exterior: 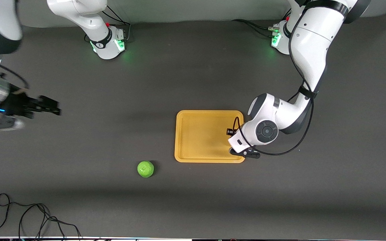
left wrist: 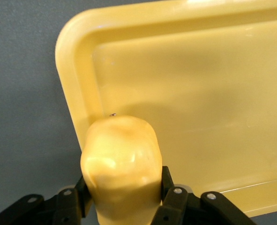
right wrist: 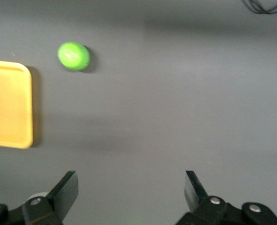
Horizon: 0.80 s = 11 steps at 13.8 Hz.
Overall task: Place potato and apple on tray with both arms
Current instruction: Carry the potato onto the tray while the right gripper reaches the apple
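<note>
Yellow-orange, the potato [left wrist: 120, 164] sits pinched in the left gripper [left wrist: 124, 199] over the tray [exterior: 196, 137], at its end toward the left arm. The green apple [exterior: 145, 169] lies on the table [exterior: 79, 201], nearer the front camera than the tray. The right gripper [right wrist: 131, 192] hangs spread wide over the right arm's end of the table.

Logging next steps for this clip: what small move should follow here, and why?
Probably lower the left gripper and open it: it is shut on the potato over the tray's corner. The apple lies on the table; the right gripper waits open.
</note>
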Each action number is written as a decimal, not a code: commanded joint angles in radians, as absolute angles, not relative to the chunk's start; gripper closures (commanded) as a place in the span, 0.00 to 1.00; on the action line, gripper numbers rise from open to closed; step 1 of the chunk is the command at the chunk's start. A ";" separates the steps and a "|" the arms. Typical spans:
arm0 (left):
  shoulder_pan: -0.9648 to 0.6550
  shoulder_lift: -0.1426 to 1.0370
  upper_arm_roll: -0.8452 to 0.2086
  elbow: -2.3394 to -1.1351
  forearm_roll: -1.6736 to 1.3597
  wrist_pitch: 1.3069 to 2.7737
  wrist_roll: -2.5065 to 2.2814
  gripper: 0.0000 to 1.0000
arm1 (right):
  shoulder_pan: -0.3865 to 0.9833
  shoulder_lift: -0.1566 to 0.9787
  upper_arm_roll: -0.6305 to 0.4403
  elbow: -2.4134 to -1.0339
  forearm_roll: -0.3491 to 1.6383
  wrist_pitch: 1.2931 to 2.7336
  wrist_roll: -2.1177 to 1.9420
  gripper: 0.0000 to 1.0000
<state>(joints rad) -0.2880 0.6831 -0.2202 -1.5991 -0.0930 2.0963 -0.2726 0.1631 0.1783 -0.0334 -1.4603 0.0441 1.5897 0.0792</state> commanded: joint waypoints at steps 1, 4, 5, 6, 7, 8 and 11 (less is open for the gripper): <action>-0.307 0.670 -0.207 -1.614 -0.098 2.123 -0.288 0.56 | 0.277 0.319 -0.038 -1.292 0.054 1.578 0.237 0.00; -0.310 0.683 -0.207 -1.617 -0.098 2.183 -0.288 0.16 | 0.382 0.448 -0.038 -1.155 0.052 1.586 0.380 0.00; -0.310 0.683 -0.207 -1.618 -0.098 2.183 -0.288 0.17 | 0.393 0.465 -0.038 -1.155 0.052 1.618 0.386 0.00; -0.310 0.683 -0.207 -1.621 -0.098 2.181 -0.287 0.17 | 0.394 0.474 -0.038 -1.164 0.054 1.662 0.385 0.00; -0.310 0.683 -0.207 -1.621 -0.098 2.177 -0.288 0.16 | 0.394 0.483 -0.038 -1.179 0.051 1.702 0.380 0.00; -0.310 0.683 -0.207 -1.621 -0.098 2.172 -0.288 0.16 | 0.393 0.495 -0.038 -1.202 0.046 1.733 0.374 0.00; -0.293 0.648 -0.207 -1.618 -0.098 2.152 -0.290 0.04 | 0.393 0.532 -0.040 -1.329 0.044 1.894 0.374 0.00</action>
<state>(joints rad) -0.2934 0.6855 -0.2171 -1.6136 -0.0931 2.1701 -0.2731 0.3911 0.5115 -0.0350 -1.2535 0.0444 1.7924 0.3720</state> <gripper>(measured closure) 0.145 0.000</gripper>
